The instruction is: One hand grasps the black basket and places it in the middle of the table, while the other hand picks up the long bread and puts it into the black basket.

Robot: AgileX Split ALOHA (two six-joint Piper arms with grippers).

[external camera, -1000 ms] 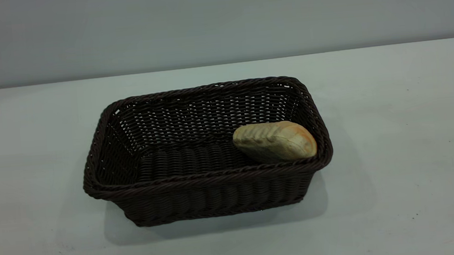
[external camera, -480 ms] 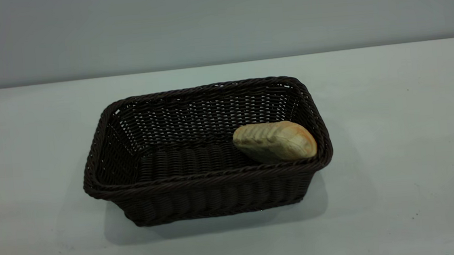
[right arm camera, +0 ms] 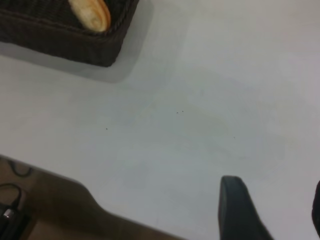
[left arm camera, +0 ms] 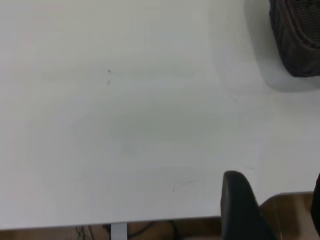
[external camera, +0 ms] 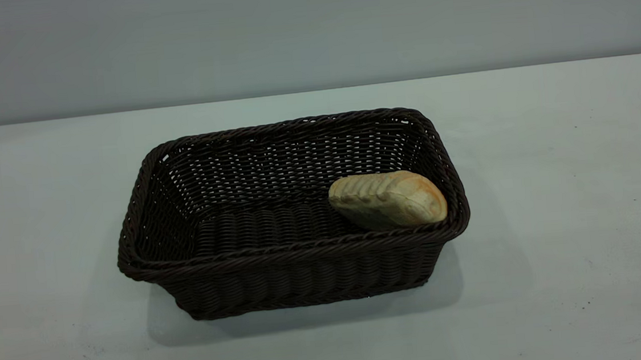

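The black basket (external camera: 292, 216) stands in the middle of the white table (external camera: 555, 184). The long bread (external camera: 388, 199) lies inside it at its right end, leaning on the side wall. Neither arm shows in the exterior view. In the left wrist view my left gripper (left arm camera: 277, 202) is open and empty over the table's edge, far from the basket corner (left arm camera: 297, 40). In the right wrist view my right gripper (right arm camera: 275, 207) is open and empty above bare table, far from the basket (right arm camera: 65, 37) and the bread's end (right arm camera: 92, 12).
The table's edge, with brown floor and cables beyond it, shows in the left wrist view (left arm camera: 150, 222) and the right wrist view (right arm camera: 60, 185). A grey wall (external camera: 309, 32) rises behind the table.
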